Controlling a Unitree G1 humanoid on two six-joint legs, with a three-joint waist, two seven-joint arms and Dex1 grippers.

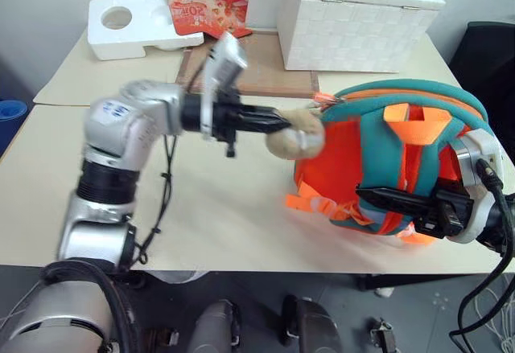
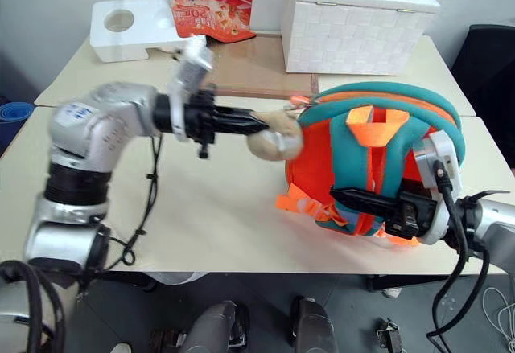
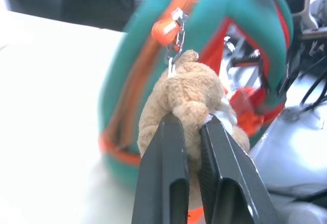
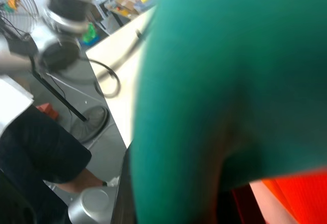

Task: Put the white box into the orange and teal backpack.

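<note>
Left wrist view: left hand (image 3: 193,127) pinches backpack's (image 3: 240,25) plush toy (image 3: 184,96).

Head stereo pair looks down at table (image 1: 233,208), wrist cams close on backpack (image 3: 245,35).

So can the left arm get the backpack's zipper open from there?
Probably yes. The left gripper is shut on the plush toy, which hangs from the zipper pull of the backpack, with a short metal chain in between; the right gripper steadies the bag.
</note>
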